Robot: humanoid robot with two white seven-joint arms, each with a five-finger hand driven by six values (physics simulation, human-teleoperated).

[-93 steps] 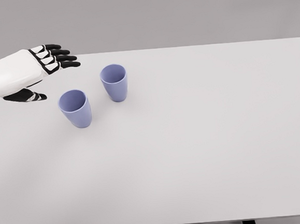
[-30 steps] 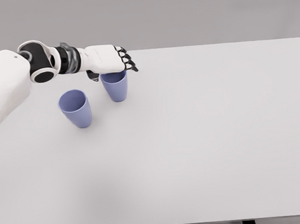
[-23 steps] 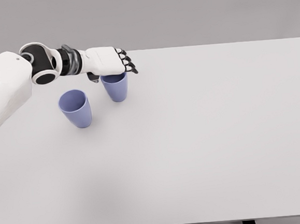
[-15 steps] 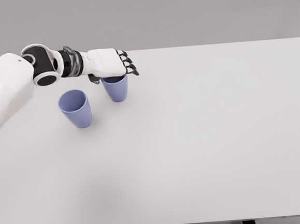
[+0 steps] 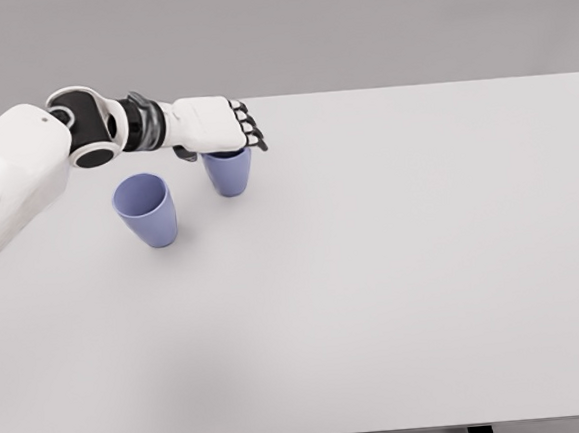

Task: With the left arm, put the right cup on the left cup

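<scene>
Two lavender cups stand upright on the white table. The left cup is free, with its mouth open to view. The right cup stands behind and to the right of it. My left hand lies palm-down over the right cup's rim and hides its mouth. The fingers reach past the rim's right side, and the thumb hangs at its left. They straddle the cup without closing on it. The right arm is out of view.
My left forearm and upper arm cross above the table's far left corner, just behind the left cup. The grey wall rises behind the table's far edge.
The left hand swung in from the far left to above the right cup, then sank onto its rim. The right cup has shifted slightly to the right.
</scene>
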